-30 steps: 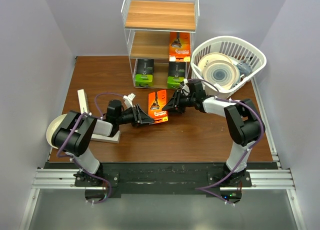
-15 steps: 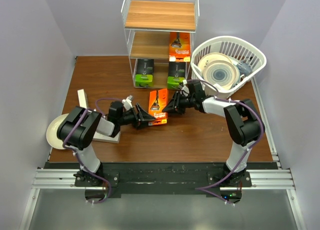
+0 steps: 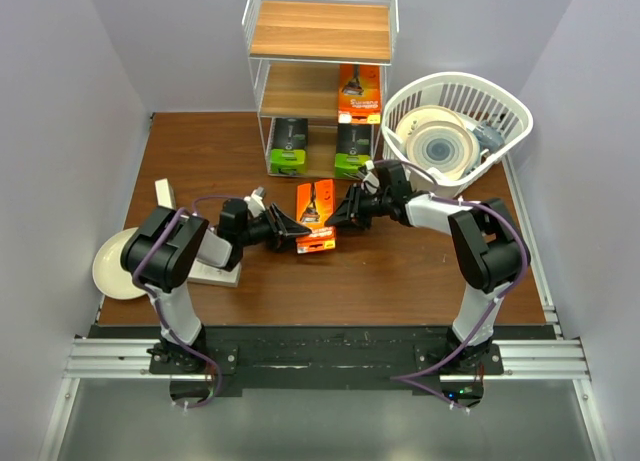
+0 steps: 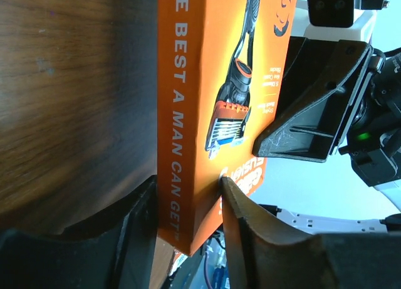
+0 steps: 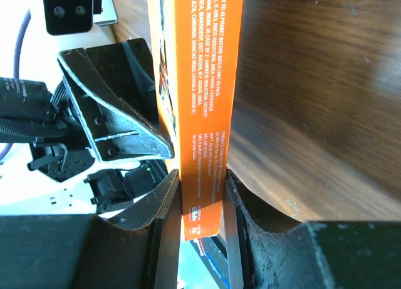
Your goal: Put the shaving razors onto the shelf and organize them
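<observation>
An orange razor pack (image 3: 316, 214) is held on edge over the middle of the table, between both grippers. My left gripper (image 3: 296, 231) is shut on its lower end; in the left wrist view the fingers (image 4: 247, 239) press the orange pack (image 4: 207, 101) from both sides, my left gripper (image 4: 188, 185) at its corner. My right gripper (image 3: 342, 212) is shut on its right side, clamping the thin edge of the pack (image 5: 203, 82) between the jaws of my right gripper (image 5: 200, 176). The shelf (image 3: 320, 31) stands behind, with an orange pack (image 3: 360, 91) on its middle board and two black-and-green boxes (image 3: 288, 147) (image 3: 352, 149) below.
A white slotted basket (image 3: 505, 101) holding cream plates (image 3: 438, 146) stands right of the shelf. At the left, a slim white box (image 3: 164, 198) stands upright, another white box (image 3: 217, 272) lies under my left arm, and a cream plate (image 3: 110, 268) sits at the table edge.
My left jaws kept about the same gap on the pack's lower end, and the left arm shifted right. The pack's lower end dropped slightly. The right gripper kept its grip.
</observation>
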